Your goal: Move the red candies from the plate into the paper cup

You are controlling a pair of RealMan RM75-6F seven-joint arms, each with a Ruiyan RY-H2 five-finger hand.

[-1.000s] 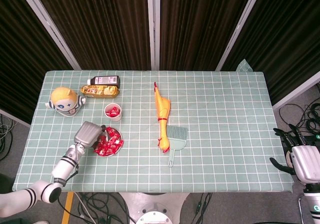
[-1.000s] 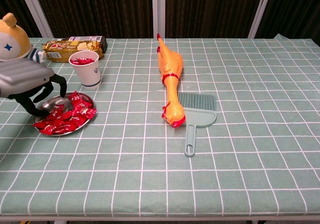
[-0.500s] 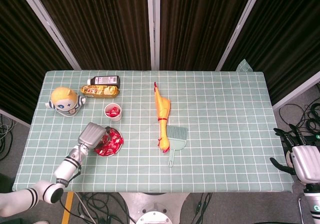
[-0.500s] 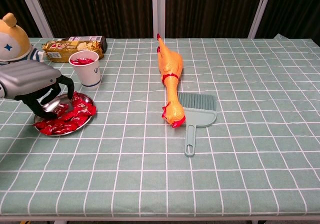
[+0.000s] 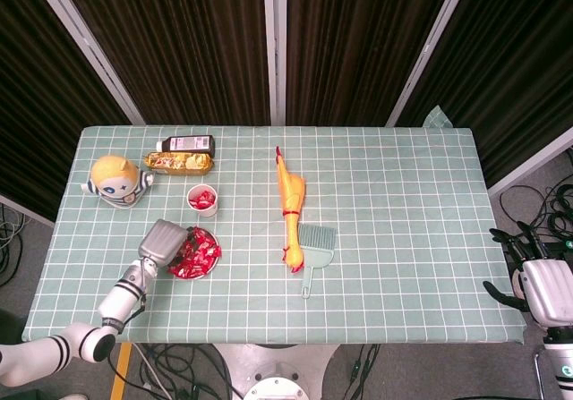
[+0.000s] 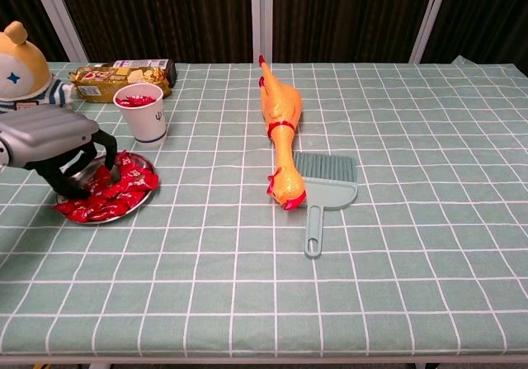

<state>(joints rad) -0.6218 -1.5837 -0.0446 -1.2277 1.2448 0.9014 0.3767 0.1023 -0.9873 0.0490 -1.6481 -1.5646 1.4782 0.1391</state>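
Green checked table (image 6: 346, 245): left hand (image 6: 51, 142), fingers (image 6: 106, 150) curled down among red candies (image 6: 115, 194) lower left; whether one is pinched I cannot tell. Best pinch one wrapper, then lift straight toward the white paper cup (image 6: 140, 111).

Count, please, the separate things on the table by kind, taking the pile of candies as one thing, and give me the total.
Plate with red candies: 1
Paper cup: 1
Rubber chicken: 1
Hand brush: 1
Snack packet: 1
Dark bottle: 1
Doll figure: 1
Total: 7
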